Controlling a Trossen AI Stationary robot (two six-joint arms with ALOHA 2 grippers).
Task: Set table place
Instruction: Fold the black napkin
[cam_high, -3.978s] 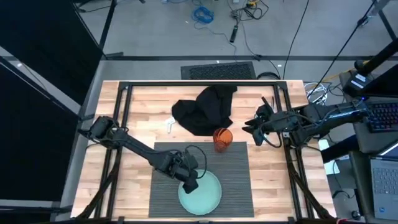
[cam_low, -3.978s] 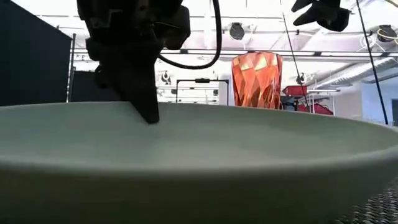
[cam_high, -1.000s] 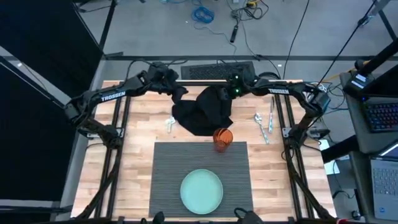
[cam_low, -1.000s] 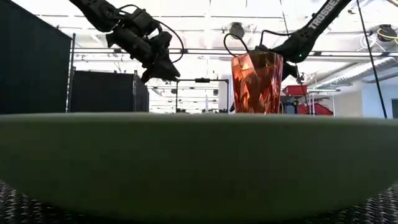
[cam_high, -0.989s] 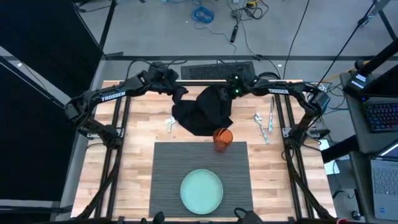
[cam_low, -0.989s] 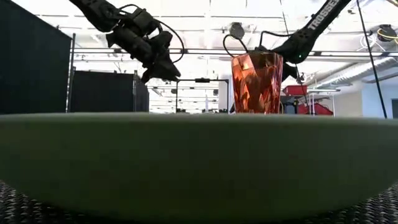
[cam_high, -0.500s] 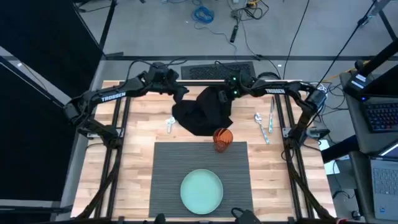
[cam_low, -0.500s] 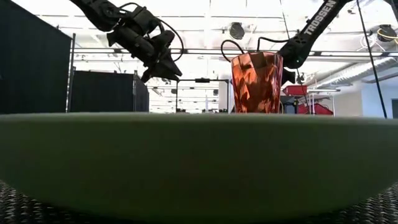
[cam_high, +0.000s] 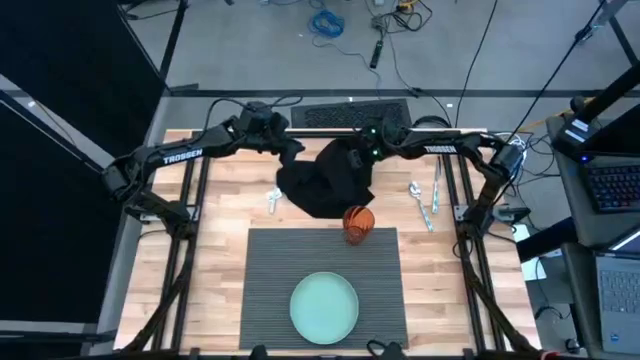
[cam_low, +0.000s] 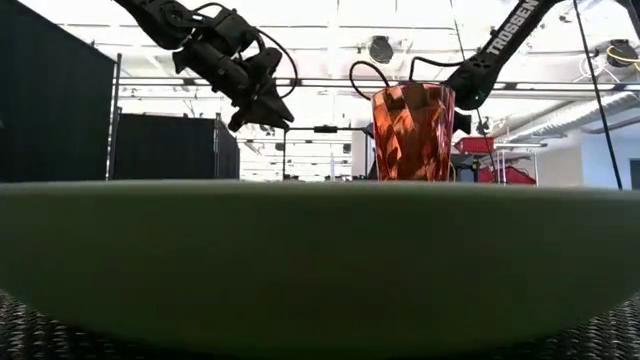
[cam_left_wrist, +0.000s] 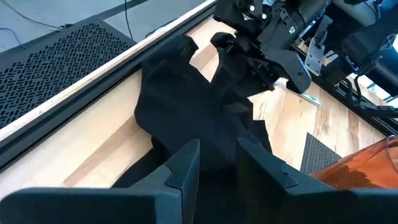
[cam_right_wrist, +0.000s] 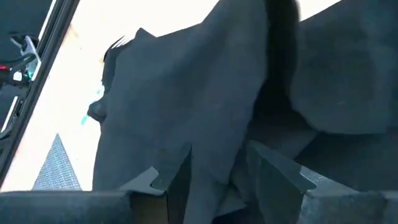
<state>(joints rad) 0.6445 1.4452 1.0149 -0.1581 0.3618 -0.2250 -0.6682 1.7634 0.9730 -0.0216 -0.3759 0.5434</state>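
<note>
High view: placemat (cam_high: 322, 280) well apart from grippers (cam_high: 290, 148)

placemat (cam_high: 322, 262): dark grey, ribbed | plate (cam_high: 324, 307): pale green | napkin (cam_high: 328, 177): black

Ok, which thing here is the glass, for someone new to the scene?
Start at the ribbed dark grey placemat mid-table. On its far edge, beyond the pale green plate, stands a faceted orange tumbler. It is the only orange, see-through thing there.
</note>
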